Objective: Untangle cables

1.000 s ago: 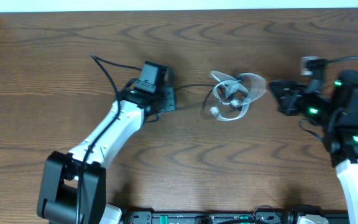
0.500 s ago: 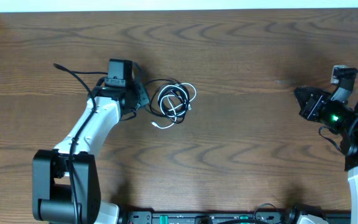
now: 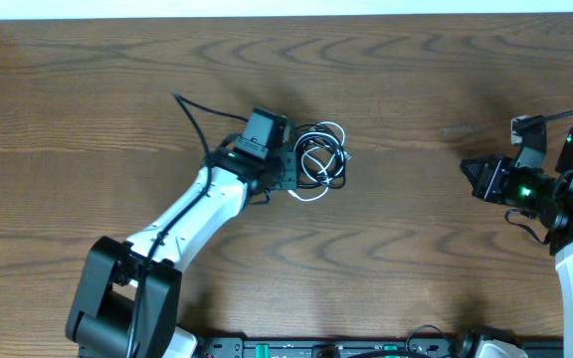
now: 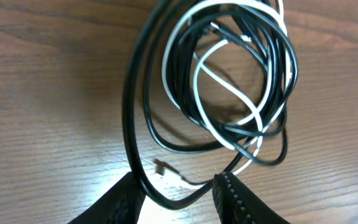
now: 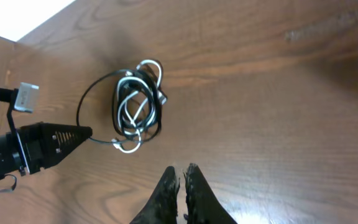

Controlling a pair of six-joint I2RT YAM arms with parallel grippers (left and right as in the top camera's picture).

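Note:
The cables (image 3: 322, 157) lie as one coiled bundle on the wooden table, just right of my left gripper (image 3: 292, 169). In the left wrist view the thin black cable (image 4: 140, 93) and the thin white cable (image 4: 211, 76) loop through each other. One outer black loop runs between the jaws of my left gripper (image 4: 179, 178), which stand open and apart from it. A small plug end (image 4: 162, 167) rests on the wood just ahead of the fingers. My right gripper (image 5: 180, 172) is shut on nothing, far to the right (image 3: 469, 173) of the bundle (image 5: 138, 102).
A thicker black wire (image 3: 192, 114) arches off the left arm toward the back. A black rail (image 3: 346, 348) runs along the table's front edge. The table's back edge (image 3: 267, 14) meets a white strip.
The bundle, held blurred near the table's centre a second ago, was carried left, then back right onto the wood. My left gripper has opened. My right gripper has drawn back to the right.

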